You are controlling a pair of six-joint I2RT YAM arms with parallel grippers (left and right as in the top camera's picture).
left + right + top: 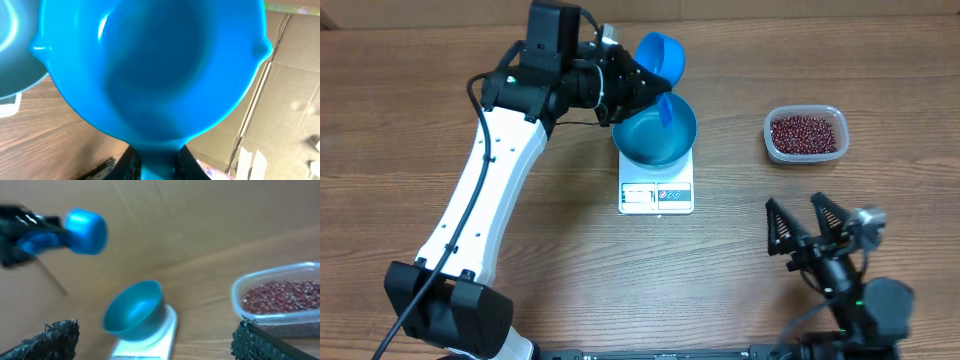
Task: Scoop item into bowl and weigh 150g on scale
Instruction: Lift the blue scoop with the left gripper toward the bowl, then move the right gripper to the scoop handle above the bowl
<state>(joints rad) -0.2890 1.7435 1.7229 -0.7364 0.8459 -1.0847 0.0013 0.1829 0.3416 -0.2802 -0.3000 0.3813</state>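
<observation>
Bowl [655,140] on scale [656,196]: just near of left gripper [642,86], which is clamped on blue scoop [660,57] handle. Beans [806,133] in tub [772,140]: far of right gripper [803,226], which is spread wide, holding nothing.

Wooden table [410,70], cardboard backdrop [200,220]

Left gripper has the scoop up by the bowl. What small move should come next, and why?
Probably swing the left gripper and its scoop right toward the tub of beans: the scoop looks empty, and the bowl on the scale shows no beans.
</observation>
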